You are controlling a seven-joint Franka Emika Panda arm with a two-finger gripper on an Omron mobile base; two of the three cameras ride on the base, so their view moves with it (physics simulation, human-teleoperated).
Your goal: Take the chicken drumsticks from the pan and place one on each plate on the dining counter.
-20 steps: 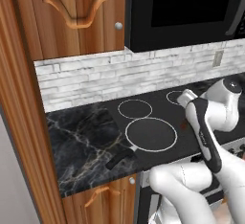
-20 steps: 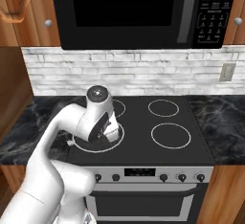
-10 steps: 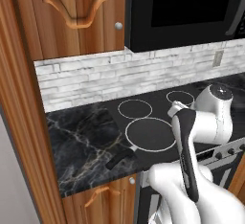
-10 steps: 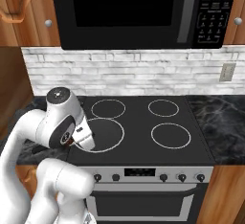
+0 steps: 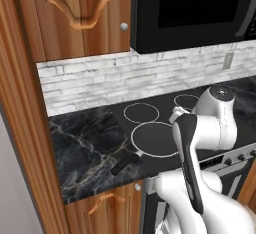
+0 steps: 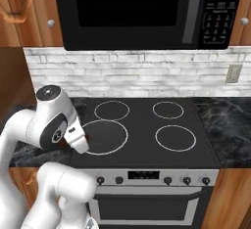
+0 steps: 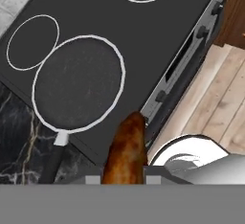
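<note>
Now, in your left base view the pan (image 5: 156,139) sits empty. In the right base view, your arm swings leftward. In the hand view, the end effector (image 7: 125,177) pinches a drumstick (image 7: 126,150) over the stove edge; a jerk could drop it floorward.

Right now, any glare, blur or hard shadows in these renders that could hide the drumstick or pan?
Hand view: sharp, flat light, no glare; the drumstick in the claw reads clearly beside the empty pan. Left base view: even light, slightly soft; the arm covers part of the pan, handle visible. Right base view: crisp, no strong shadows; the microwave door is dull black, no reflections.
</note>
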